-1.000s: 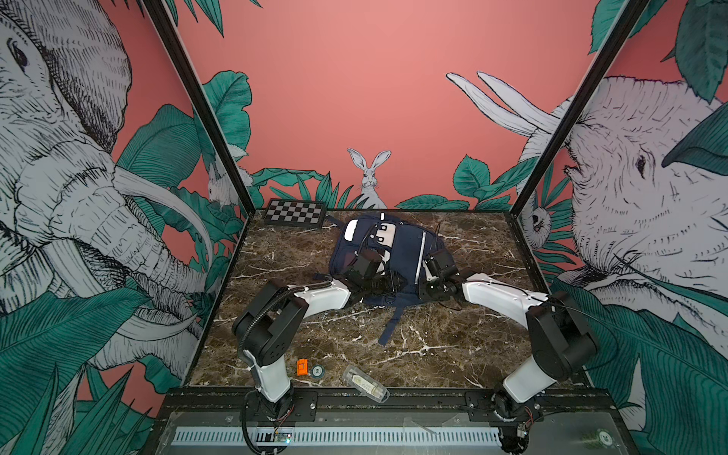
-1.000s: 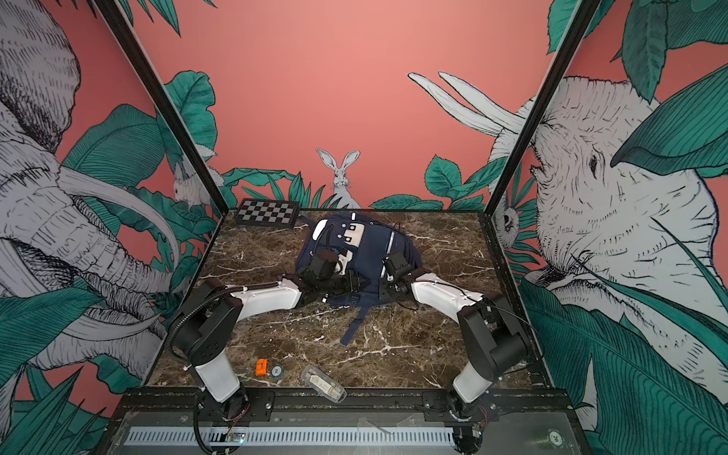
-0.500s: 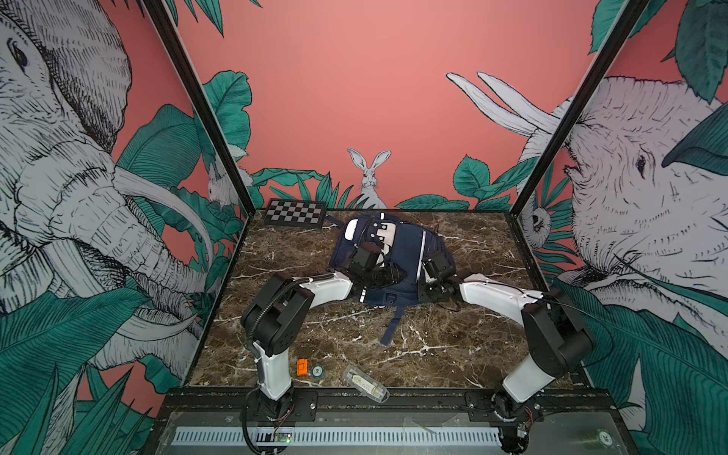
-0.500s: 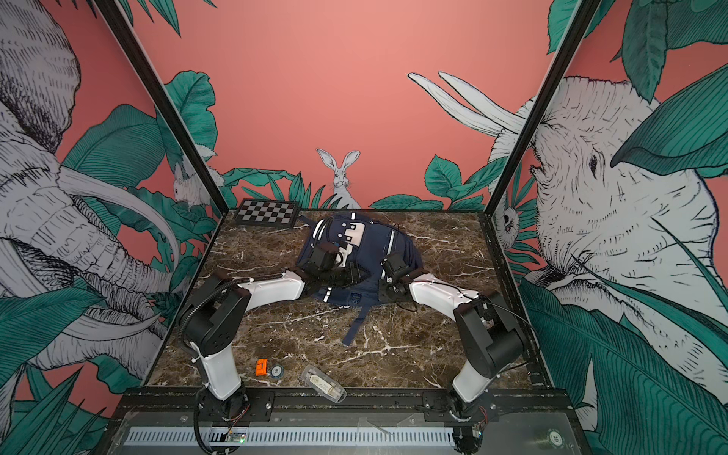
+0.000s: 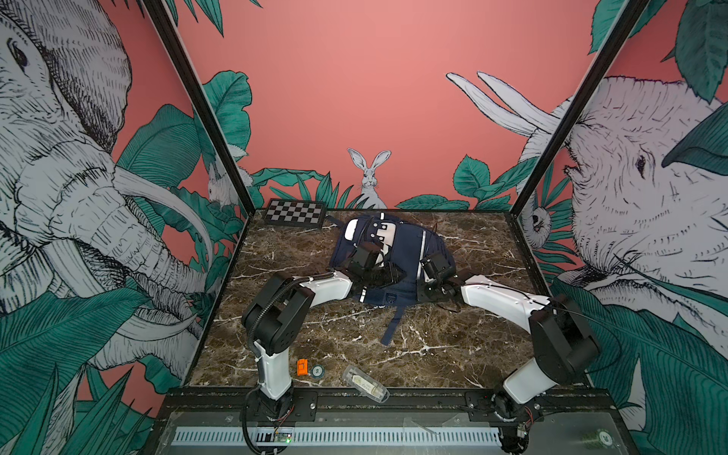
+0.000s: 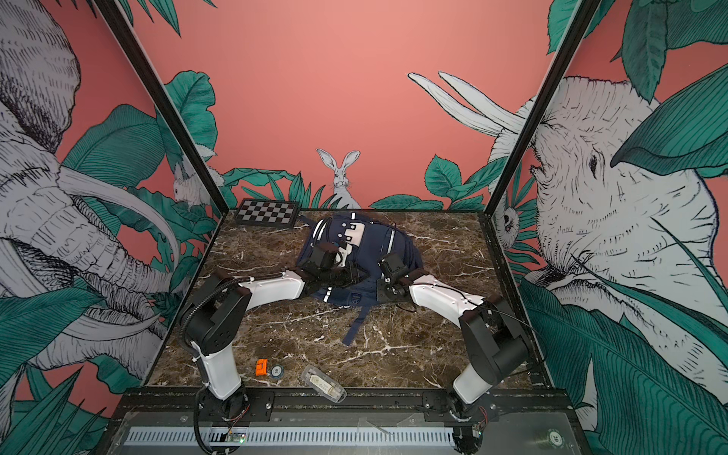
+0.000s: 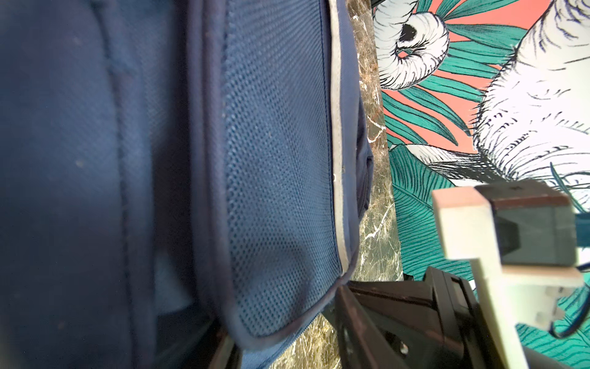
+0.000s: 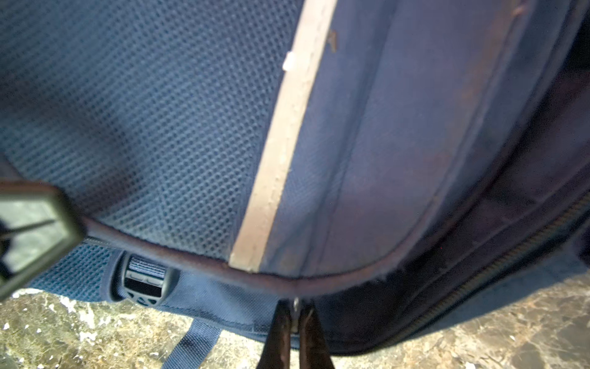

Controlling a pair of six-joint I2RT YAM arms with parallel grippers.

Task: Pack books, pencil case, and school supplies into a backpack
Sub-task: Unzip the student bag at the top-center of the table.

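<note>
The navy backpack (image 5: pixel 409 248) (image 6: pixel 372 240) lies flat at the back middle of the marble table. My right gripper (image 5: pixel 427 293) (image 8: pixel 295 308) is shut on a small metal zipper pull (image 8: pixel 296 303) at the backpack's near right edge, below the flap's piping. My left gripper (image 5: pixel 380 275) (image 7: pixel 282 314) stands open at the near left, its jaws apart around a corner of the mesh flap (image 7: pixel 274 191). A clear pencil case (image 5: pixel 364 384) (image 6: pixel 323 383) lies at the table's front edge. The books are out of view.
An orange block (image 5: pixel 302 367) and a round token (image 5: pixel 317 370) lie front left beside the left arm's base. A chessboard (image 5: pixel 295 212) sits back left, touching the wall. A loose backpack strap (image 5: pixel 394 323) trails toward the front.
My right gripper has shut on the zipper pull. My left gripper has crept a little farther back along the backpack, and the left jaws have narrowed slightly.
</note>
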